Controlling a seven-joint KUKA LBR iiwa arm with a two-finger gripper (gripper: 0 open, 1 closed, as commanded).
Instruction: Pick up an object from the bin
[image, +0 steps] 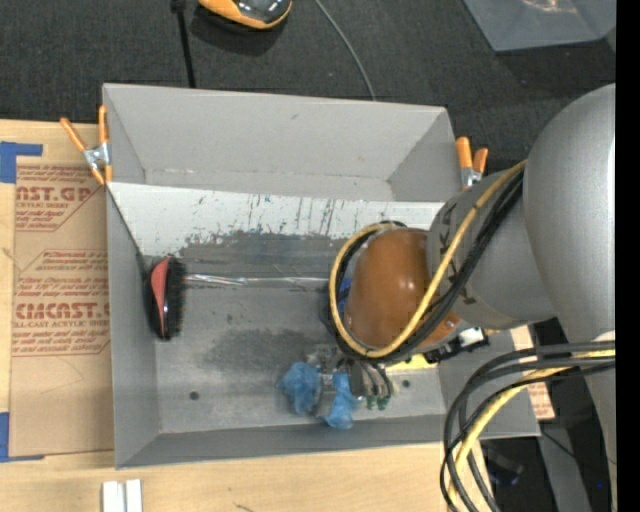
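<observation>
Along the scuffed grey bin's near wall, tool touching a crumpled blue wad, grip unclear, red brush left

Red-and-black brush lying far left, clear handle rightward.

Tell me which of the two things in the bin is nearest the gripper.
The crumpled blue thing, right beside the gripper at the view's bottom; the red-and-black brush lies far off on the view's left.
</observation>
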